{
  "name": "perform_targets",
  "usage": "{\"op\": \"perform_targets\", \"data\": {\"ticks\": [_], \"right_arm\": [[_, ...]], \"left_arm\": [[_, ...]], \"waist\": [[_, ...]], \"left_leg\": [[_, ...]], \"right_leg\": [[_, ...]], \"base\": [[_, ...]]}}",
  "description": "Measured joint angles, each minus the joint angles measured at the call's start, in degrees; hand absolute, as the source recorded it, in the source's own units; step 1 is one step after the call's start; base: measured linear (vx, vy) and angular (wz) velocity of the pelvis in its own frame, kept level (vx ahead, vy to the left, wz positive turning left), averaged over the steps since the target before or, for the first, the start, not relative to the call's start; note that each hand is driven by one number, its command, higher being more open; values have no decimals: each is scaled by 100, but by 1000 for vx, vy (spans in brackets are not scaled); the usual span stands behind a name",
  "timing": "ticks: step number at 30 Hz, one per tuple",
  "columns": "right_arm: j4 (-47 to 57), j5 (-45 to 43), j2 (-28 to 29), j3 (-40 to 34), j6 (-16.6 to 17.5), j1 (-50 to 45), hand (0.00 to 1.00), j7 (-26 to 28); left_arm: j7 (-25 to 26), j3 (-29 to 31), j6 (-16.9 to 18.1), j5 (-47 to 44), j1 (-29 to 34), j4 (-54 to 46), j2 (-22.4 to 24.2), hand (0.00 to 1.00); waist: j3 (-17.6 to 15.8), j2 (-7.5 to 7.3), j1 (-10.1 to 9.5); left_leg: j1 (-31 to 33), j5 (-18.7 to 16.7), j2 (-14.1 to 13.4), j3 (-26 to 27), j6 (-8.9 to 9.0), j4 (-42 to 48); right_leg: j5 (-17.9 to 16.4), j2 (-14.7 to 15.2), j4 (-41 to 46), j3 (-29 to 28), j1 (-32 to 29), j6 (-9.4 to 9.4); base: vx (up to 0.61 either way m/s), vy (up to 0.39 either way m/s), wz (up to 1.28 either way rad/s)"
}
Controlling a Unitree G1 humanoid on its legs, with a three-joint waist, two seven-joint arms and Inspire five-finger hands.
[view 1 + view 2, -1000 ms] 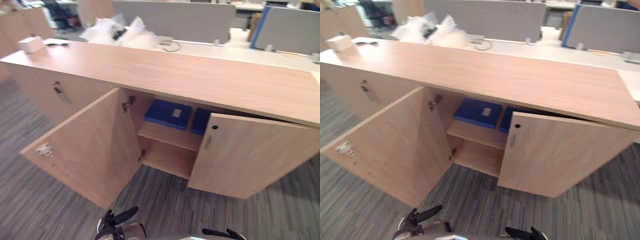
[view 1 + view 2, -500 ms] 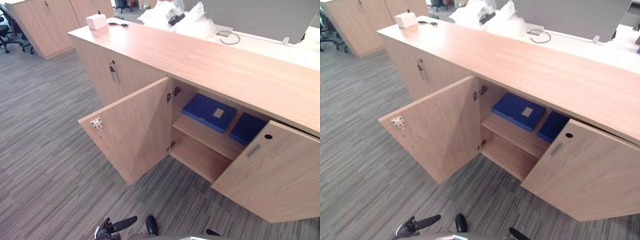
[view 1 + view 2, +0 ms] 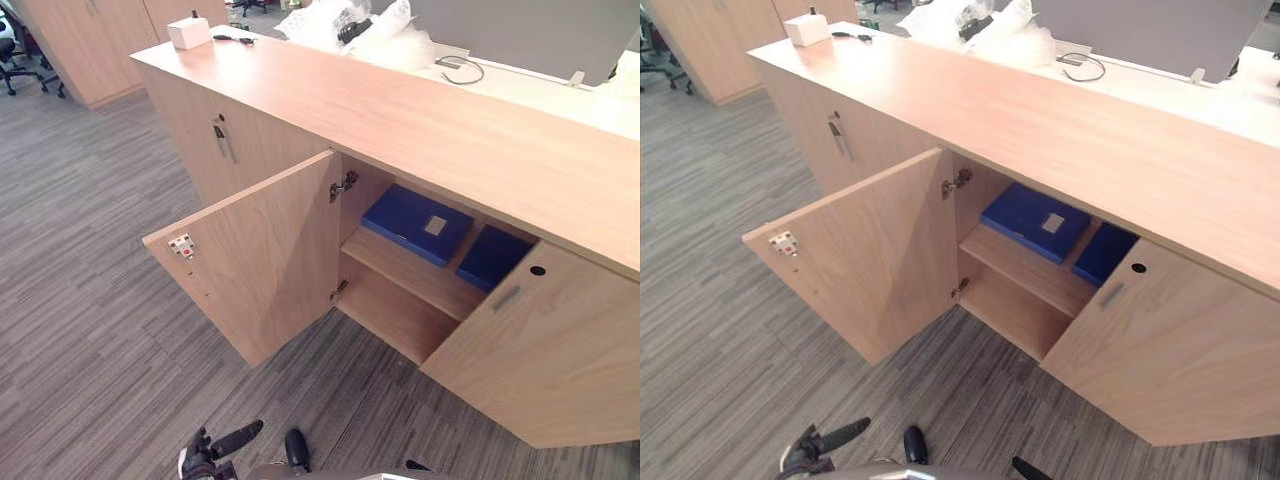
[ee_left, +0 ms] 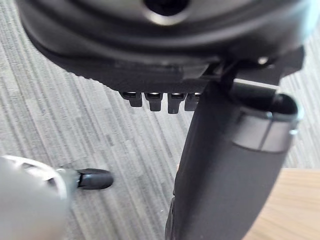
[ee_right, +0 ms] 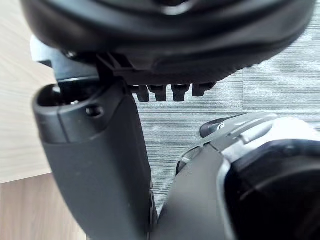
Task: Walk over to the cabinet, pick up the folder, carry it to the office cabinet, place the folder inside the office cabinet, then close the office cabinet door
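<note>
Dark bulk of the right hand (image 5: 165, 35) seen close up, thumb (image 5: 95, 170) sticking out large, fingers (image 5: 161, 92) in a short relaxed row beside it with nothing in them, grey striped carpet (image 5: 280, 95) past them, pale wood surface (image 5: 20, 120) on the thumb's side.

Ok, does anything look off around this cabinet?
Nothing stands out. On the cabinet the left door and right door stand open; two blue folders lie flat on its upper shelf.
</note>
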State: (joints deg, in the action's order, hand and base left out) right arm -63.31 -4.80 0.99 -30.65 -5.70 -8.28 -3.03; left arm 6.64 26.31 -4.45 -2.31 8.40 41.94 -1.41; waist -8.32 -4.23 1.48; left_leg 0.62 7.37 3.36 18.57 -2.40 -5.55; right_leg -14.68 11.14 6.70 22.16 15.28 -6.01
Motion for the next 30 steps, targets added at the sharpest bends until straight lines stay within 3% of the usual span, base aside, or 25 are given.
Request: {"op": "perform_targets", "data": {"ticks": [5,7,11,13,15,16,17,18,21,25,30], "right_arm": [[13,-110,-46,-217,4,-105,100,107],[12,-216,-57,-219,10,-159,100,149],[3,-219,-55,-380,7,-248,100,313],[2,-234,-78,-602,16,-280,100,383],[2,-236,-106,-645,22,-282,100,425],[-6,-238,-104,-650,20,-289,100,427],[-25,-268,-103,-696,19,-307,100,429],[-48,-328,-152,-779,25,-316,100,432],[-69,-427,-262,-864,23,-356,100,465],[-140,-426,-284,-881,31,-414,100,496],[-213,-418,-232,-1059,75,-412,100,538]], "left_arm": [[217,148,-100,789,-366,-643,-901,100],[226,155,-103,857,-560,-764,-1283,100],[175,79,-99,857,-1024,-892,-1987,100],[164,-100,-102,871,-1142,-888,-2186,100],[167,-352,-126,967,-1152,-847,-2407,100],[137,-444,-124,956,-1174,-849,-2445,100],[78,-656,-120,958,-1231,-854,-2459,100],[-106,-1072,-69,963,-1278,-887,-2461,100],[-293,-1260,-114,974,-1313,-774,-2480,100],[-546,-1653,-54,976,-1313,-798,-2844,100],[-883,-2181,118,949,-1376,-804,-3434,100]], "waist": [[78,267,0],[104,311,-2],[145,327,1],[160,444,9],[165,499,3],[177,463,-14],[192,457,-5],[224,580,-17],[296,789,-20],[293,758,-93],[324,553,-107]], "left_leg": [[-278,-162,-318,31,136,3],[-362,-200,-398,40,167,8],[-465,-222,-485,-5,195,40],[-525,-227,-639,-67,202,46],[-521,-223,-718,-67,249,49],[-515,-220,-671,-69,289,49],[-504,-204,-604,-115,359,49],[-506,-171,-639,-173,407,43],[-459,-123,-743,-182,479,17],[-450,-75,-802,-220,532,16],[-409,-60,-716,-223,527,14]], "right_leg": [[459,-258,268,-261,26,307],[559,-319,383,-272,25,396],[603,-372,773,-360,-70,460],[505,-421,1141,-444,-250,555],[198,-518,389,-495,-342,577],[359,-508,120,-502,-380,565],[355,-462,67,-494,-367,422],[337,-492,1,-512,-327,391],[323,-612,-86,-510,-327,368],[323,-673,-95,-509,-314,368],[312,-565,-144,-513,-334,319]], "base": [[120,-2,-9],[118,22,-6],[105,-13,1],[62,-53,-3],[-11,-97,-6],[-47,-112,11],[-31,-144,17],[-34,-142,15],[-55,-145,-1],[-56,-61,4],[-56,44,2]]}}
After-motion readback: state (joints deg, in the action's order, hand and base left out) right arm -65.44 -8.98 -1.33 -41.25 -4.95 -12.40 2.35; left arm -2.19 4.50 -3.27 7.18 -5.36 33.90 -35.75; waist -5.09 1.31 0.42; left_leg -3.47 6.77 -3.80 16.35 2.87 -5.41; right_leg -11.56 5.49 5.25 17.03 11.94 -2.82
